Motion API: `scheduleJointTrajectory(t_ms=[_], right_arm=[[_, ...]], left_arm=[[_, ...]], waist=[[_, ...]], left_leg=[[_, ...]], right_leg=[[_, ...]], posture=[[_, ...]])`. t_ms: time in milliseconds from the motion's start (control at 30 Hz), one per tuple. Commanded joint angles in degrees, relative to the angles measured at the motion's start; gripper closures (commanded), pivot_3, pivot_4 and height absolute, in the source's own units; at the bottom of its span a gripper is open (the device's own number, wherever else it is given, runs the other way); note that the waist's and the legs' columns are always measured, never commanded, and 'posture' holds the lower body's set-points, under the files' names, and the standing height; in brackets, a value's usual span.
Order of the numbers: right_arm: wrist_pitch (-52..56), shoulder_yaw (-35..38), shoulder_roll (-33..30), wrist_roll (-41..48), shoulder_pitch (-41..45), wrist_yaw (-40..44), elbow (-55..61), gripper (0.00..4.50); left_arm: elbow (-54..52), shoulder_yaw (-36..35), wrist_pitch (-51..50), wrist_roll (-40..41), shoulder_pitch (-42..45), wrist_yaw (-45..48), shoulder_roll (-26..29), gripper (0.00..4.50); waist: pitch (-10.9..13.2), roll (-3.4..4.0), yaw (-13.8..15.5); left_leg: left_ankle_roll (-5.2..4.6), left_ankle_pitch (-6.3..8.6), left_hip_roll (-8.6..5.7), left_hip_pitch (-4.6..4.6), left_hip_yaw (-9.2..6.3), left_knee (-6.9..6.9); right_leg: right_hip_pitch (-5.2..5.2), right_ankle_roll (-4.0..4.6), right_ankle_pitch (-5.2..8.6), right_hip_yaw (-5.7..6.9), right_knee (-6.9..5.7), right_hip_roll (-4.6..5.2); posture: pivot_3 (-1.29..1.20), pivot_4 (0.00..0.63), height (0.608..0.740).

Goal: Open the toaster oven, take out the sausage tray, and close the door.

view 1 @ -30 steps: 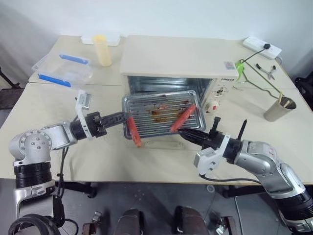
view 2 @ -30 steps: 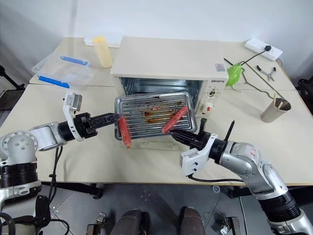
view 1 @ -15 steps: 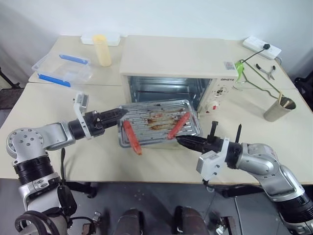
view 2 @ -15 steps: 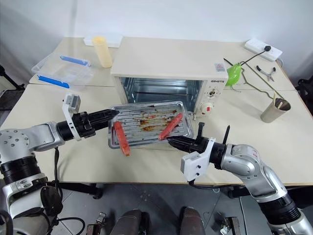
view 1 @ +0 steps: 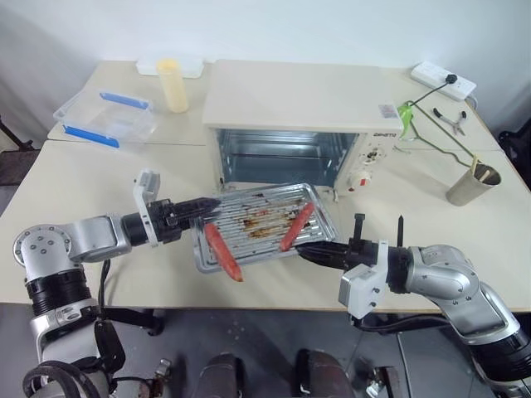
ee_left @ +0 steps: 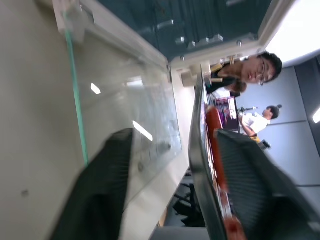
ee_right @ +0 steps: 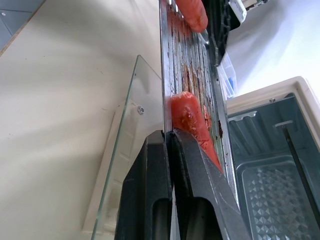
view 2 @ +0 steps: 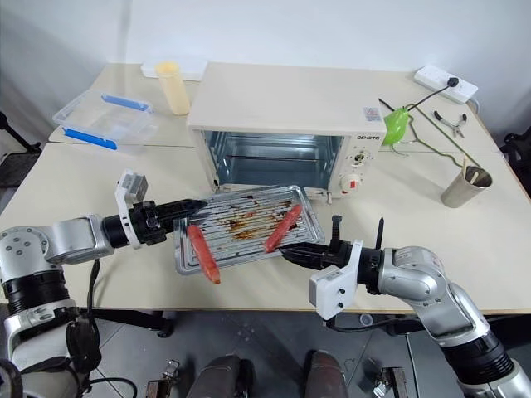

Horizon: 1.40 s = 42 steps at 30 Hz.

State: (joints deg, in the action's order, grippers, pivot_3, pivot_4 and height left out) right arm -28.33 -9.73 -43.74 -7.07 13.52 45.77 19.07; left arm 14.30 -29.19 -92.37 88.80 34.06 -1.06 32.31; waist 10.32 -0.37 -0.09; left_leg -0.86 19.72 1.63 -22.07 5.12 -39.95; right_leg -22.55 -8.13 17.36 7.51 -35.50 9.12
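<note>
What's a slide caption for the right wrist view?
Right gripper shut on the shiny silver sausage tray's rim, over the open glass door.

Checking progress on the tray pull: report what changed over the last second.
The right gripper carried the sausage tray out from the toaster oven mouth, toward the robot and lower. The right gripper stayed clamped on its rim. The door stayed open.

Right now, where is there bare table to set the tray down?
Bare table lies left of the oven, below the plastic box, and on the right between oven and cup. Straight ahead is crowded: the open door lies under the tray.
</note>
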Motion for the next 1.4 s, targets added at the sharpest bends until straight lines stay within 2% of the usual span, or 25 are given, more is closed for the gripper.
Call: scheduleJointTrajectory(t_ms=[33, 133, 200, 267, 333, 467, 667, 867, 1133, 1267, 1400], right_arm=[[-0.2, 0.8, 0.2, 2.0, 1.2, -0.1, 2.6, 4.5], [-0.3, 0.6, 0.4, 2.1, 1.5, 0.3, 2.5, 4.5], [-0.3, 0.4, 0.6, 2.2, 1.8, 0.6, 2.4, 4.5], [-0.2, 0.3, 0.7, 2.4, 2.1, 0.8, 2.3, 4.5], [0.4, 0.3, 0.9, 3.1, 2.2, 0.9, 2.1, 4.5], [2.7, 0.3, 0.8, 5.7, 2.2, 2.3, 2.0, 4.5], [9.3, 1.6, 1.5, 11.0, 2.1, 4.1, 3.0, 4.5], [13.3, 3.5, 1.6, 15.6, 1.8, 5.8, 3.3, 2.64], [16.9, 8.9, 1.5, 23.5, 0.3, 6.6, 0.7, 0.03], [20.8, 12.5, -0.4, 28.9, -2.8, 10.0, -2.0, 0.03], [30.7, 15.8, -1.4, 35.5, -6.5, 10.7, -4.1, 0.03]], left_arm=[[-1.0, 3.3, 2.4, 10.7, -2.6, -3.7, 2.4, 3.13], [-2.9, 7.7, 9.2, 21.1, -6.3, -9.4, 4.2, 4.1], [-4.1, 8.9, 12.6, 24.0, -8.1, -11.3, 4.0, 4.49], [-4.7, 9.0, 13.8, 24.2, -9.0, -11.4, 3.4, 4.49], [-5.1, 9.5, 11.9, 24.2, -9.5, -5.7, 3.9, 4.49], [-5.0, 7.3, 16.2, 24.2, -11.5, -13.5, 1.3, 4.49], [-6.4, 4.5, 17.1, 24.2, -13.4, -17.7, -3.5, 4.49], [-9.1, 0.5, 18.3, 24.2, -16.4, -20.9, -7.5, 4.5], [-9.6, -4.1, 17.5, 24.2, -19.0, -17.2, -7.4, 4.5], [-9.8, -7.3, 15.1, 24.2, -26.2, -10.5, -3.5, 4.5], [-10.2, -12.5, 16.2, 24.2, -34.3, -6.3, -2.3, 4.5]], waist=[[0.0, 0.0, 0.0], [0.0, 0.0, -0.1], [0.0, 0.0, 0.0], [0.0, 0.0, 0.1], [0.0, 0.0, 0.1], [0.0, 0.0, 0.0], [0.0, -0.01, 0.1], [0.0, -0.01, 0.1], [0.0, -0.02, 0.2], [0.0, -0.04, 0.1], [0.0, -0.04, 0.0]], left_leg=[[0.0, 0.0, 0.0, 0.0, 0.0, 0.0], [0.0, 0.0, 0.06, 0.01, -0.04, 0.01], [0.0, 0.0, 0.08, 0.01, -0.08, 0.0], [0.0, 0.0, 0.05, 0.02, -0.09, -0.02], [0.0, 0.0, -0.02, 0.01, -0.09, -0.03], [0.0, 0.0, -0.18, 0.03, -0.05, -0.02], [0.0, 0.0, -0.18, 0.02, -0.04, -0.02], [0.0, 0.0, -0.18, 0.03, -0.03, -0.02], [0.0, 0.0, -0.19, 0.03, 0.02, -0.02], [0.0, 0.0, -0.18, 0.03, 0.05, 0.0], [-0.01, 0.04, -0.13, 0.14, 0.2, 0.23]], right_leg=[[0.0, 0.0, 0.0, -0.02, 0.0, 0.02], [0.0, 0.0, 0.0, -0.04, -0.02, 0.03], [0.0, 0.0, 0.0, -0.06, -0.04, 0.07], [0.03, 0.0, 0.0, -0.05, -0.04, 0.09], [0.06, 0.0, 0.0, -0.03, -0.04, 0.09], [0.06, 0.0, 0.0, -0.04, -0.01, 0.05], [0.07, 0.0, 0.0, -0.04, -0.01, 0.05], [0.06, 0.0, 0.0, -0.03, -0.01, 0.04], [0.07, 0.0, 0.0, -0.05, 0.02, 0.04], [0.06, 0.0, 0.0, -0.06, 0.04, 0.02], [0.03, 0.03, 0.02, -0.13, 0.14, -0.01]], posture=[[0.0, 0.15, 0.74], [0.0, 0.15, 0.74], [0.0, 0.15, 0.74], [0.0, 0.15, 0.74], [0.0, 0.15, 0.74], [0.0, 0.15, 0.74], [0.0, 0.15, 0.74], [0.0, 0.15, 0.74], [0.0, 0.15, 0.74], [0.0, 0.15, 0.74], [0.0, 0.15, 0.74]])
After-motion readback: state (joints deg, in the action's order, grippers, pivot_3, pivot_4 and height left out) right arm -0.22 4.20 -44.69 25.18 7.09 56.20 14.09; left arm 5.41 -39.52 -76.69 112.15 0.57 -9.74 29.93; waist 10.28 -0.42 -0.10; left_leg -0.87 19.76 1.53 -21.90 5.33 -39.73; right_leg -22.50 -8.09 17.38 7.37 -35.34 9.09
